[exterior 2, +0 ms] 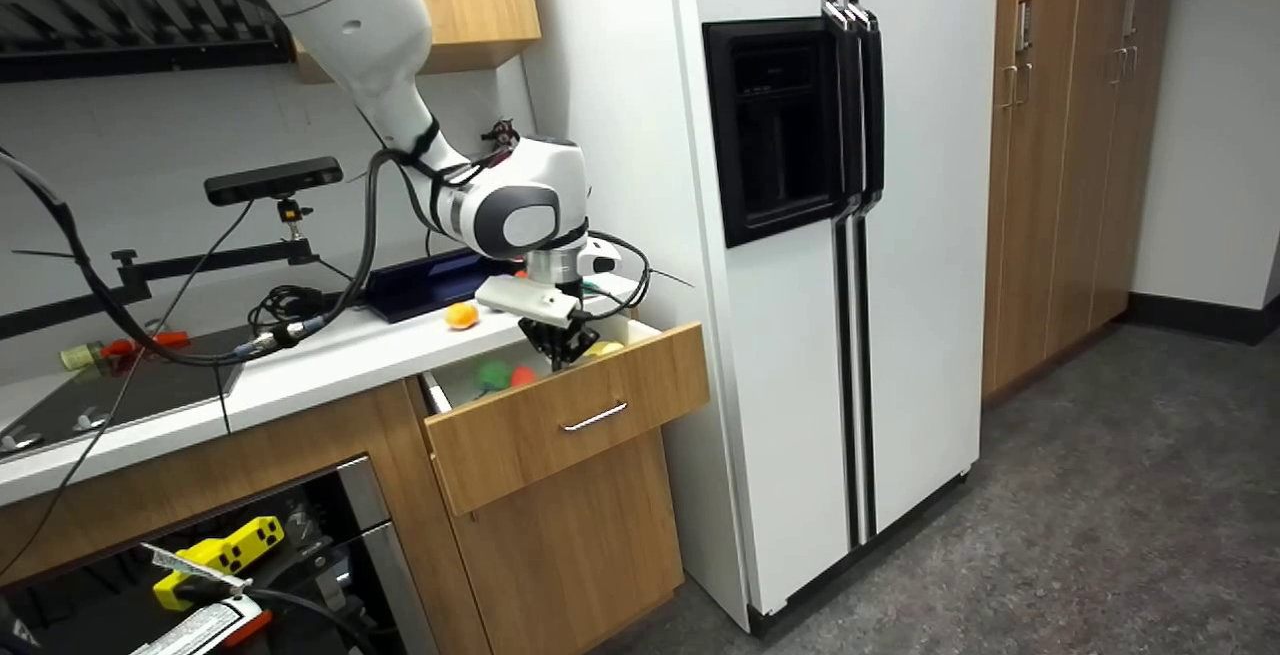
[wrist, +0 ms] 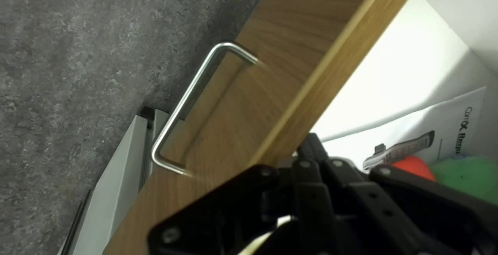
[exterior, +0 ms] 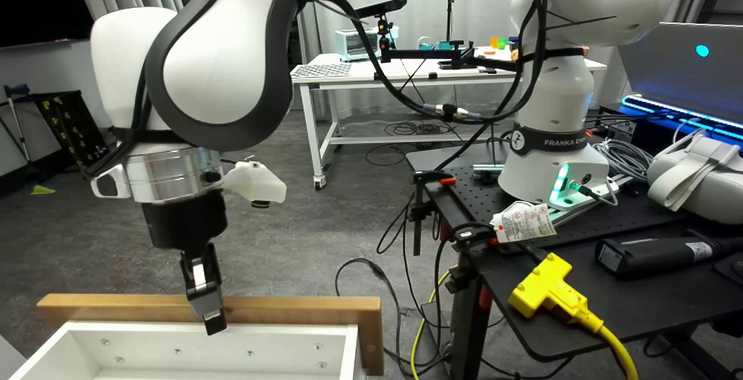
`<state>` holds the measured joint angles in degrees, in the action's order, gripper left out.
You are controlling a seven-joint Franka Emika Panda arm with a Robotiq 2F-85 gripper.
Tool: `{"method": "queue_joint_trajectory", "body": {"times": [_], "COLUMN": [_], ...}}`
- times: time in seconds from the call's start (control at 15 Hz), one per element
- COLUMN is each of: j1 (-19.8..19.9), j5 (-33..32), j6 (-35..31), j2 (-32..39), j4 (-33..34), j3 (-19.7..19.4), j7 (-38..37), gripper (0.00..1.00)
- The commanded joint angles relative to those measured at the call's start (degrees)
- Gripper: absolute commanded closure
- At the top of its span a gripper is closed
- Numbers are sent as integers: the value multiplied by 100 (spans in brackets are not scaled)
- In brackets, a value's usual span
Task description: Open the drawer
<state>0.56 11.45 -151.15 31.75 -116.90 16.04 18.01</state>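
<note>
The drawer is pulled out from the cabinet, with its wooden front [exterior 2: 570,425] ahead of the counter in an exterior view. Its wood rim [exterior: 290,310] and white inner walls show in an exterior view, and the rim also shows in the wrist view [wrist: 330,68]. A silver bar handle [wrist: 192,85] is on the outer face of the front. My gripper [wrist: 313,146] is shut and empty, fingers pointing down just inside the drawer behind the front. It also shows in both exterior views [exterior: 215,322] [exterior 2: 558,355]. I cannot tell whether the fingertips touch the front's inner face.
Inside the drawer lie a green item [exterior 2: 493,375], a red item [exterior 2: 523,376] and a printed sheet [wrist: 404,130]. A white refrigerator [exterior 2: 640,135] stands beside the drawer. An orange [exterior 2: 461,315] sits on the white counter [exterior 2: 330,375]. A black robot table [exterior: 580,304] stands nearby.
</note>
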Motion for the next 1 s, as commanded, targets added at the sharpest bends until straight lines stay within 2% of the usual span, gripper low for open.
{"method": "queue_joint_trajectory", "body": {"times": [0.0,0.47,0.93], "j1": [-286,-154,333], "j5": [-473,-613,-211], "j6": [302,185,-69], "j2": [6,-469,-925], "j4": [175,-358,-805], "j3": [-417,-816,-961], "j7": [-356,-607,-546], "gripper": [100,100,100]}}
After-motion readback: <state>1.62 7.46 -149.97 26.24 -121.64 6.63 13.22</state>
